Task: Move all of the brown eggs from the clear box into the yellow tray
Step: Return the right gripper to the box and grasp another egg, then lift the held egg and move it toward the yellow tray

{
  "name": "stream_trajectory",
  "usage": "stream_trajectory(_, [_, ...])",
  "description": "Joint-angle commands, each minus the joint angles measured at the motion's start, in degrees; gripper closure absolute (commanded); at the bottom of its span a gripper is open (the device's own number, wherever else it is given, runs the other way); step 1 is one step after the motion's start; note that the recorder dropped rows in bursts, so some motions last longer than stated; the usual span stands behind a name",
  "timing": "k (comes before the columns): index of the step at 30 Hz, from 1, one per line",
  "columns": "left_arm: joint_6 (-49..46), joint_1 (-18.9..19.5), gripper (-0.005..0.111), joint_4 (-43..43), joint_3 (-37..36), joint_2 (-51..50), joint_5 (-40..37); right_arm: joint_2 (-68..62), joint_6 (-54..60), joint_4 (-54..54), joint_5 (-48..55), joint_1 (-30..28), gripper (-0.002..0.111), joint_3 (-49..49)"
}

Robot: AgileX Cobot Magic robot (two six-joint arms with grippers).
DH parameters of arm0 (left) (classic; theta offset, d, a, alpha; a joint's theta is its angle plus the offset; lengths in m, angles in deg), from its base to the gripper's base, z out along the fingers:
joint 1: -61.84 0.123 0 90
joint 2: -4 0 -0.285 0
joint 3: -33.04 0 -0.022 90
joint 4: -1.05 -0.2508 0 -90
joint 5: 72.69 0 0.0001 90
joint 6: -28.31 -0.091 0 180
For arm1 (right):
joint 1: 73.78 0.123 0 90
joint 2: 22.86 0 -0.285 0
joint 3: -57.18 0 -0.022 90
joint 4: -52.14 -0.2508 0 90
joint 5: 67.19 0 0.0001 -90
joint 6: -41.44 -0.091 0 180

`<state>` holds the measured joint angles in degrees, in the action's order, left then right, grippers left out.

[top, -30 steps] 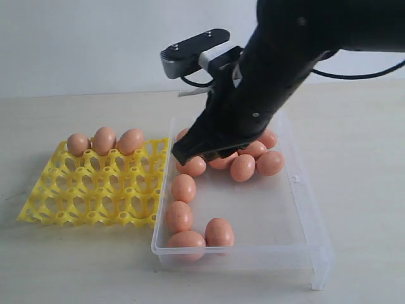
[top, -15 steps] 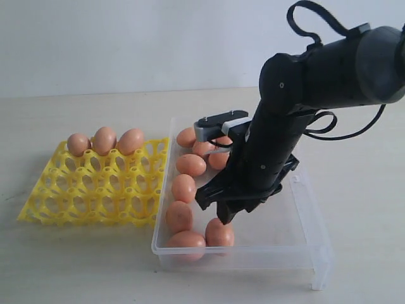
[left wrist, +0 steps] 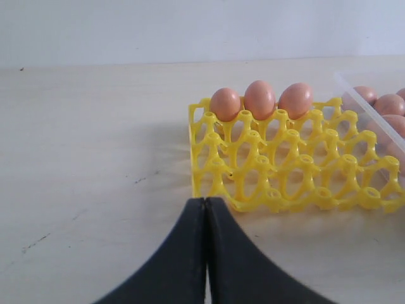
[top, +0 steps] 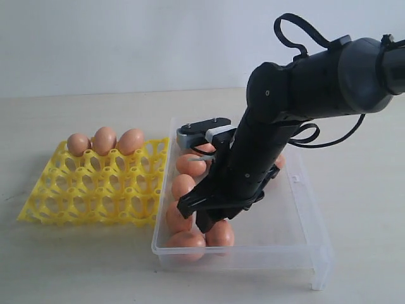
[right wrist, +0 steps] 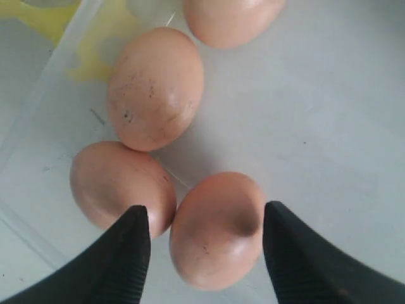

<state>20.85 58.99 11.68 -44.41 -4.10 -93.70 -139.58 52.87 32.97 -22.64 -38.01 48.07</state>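
Several brown eggs lie in the clear box (top: 288, 218), along its left wall and near-left corner; the arm hides others. My right gripper (top: 205, 220) hangs low over that corner, open, its fingers on either side of one brown egg (right wrist: 218, 231) with a gap on the left side only. A second egg (right wrist: 120, 183) touches that one, and a third (right wrist: 155, 88) lies beyond. The yellow tray (top: 95, 190) sits left of the box with three eggs (top: 104, 140) in its back row. My left gripper (left wrist: 205, 202) is shut and empty, held high over the table.
The box's left wall (right wrist: 44, 120) runs about an egg's width from the right gripper's finger (right wrist: 123, 253). The tray's edge nearly meets the box. Bare pale tabletop (left wrist: 95, 158) lies left of the tray and around the box.
The right arm has come almost straight down over the box's near-left corner, and its jaws have spread wider around an egg. The tray and its three eggs are unchanged.
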Motion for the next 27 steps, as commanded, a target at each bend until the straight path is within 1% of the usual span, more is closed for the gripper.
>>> stream_trajectory(1, [-0.3, 0.1, 0.107, 0.1, 0.2, 0.3, 0.6, -0.4, 0.8, 0.5, -0.3, 0.5, 0.055, -0.1])
stream_trajectory(5, [-0.3, 0.1, 0.107, 0.1, 0.2, 0.3, 0.6, -1.2, -1.5, 3.7, -1.7, 0.5, 0.055, -0.1])
stream_trajectory(24, [-0.3, 0.1, 0.107, 0.1, 0.2, 0.3, 0.6, -6.2, -1.4, 3.6, -6.7, 0.5, 0.056, -0.3])
stream_trajectory(26, [-0.3, 0.1, 0.107, 0.1, 0.2, 0.3, 0.6, -6.2, -0.3, 3.9, -8.3, 0.5, 0.066, -0.3])
stream_trajectory(27, [-0.3, 0.1, 0.107, 0.1, 0.2, 0.3, 0.6, -5.7, 0.9, 4.4, -9.3, 0.5, 0.080, -0.3])
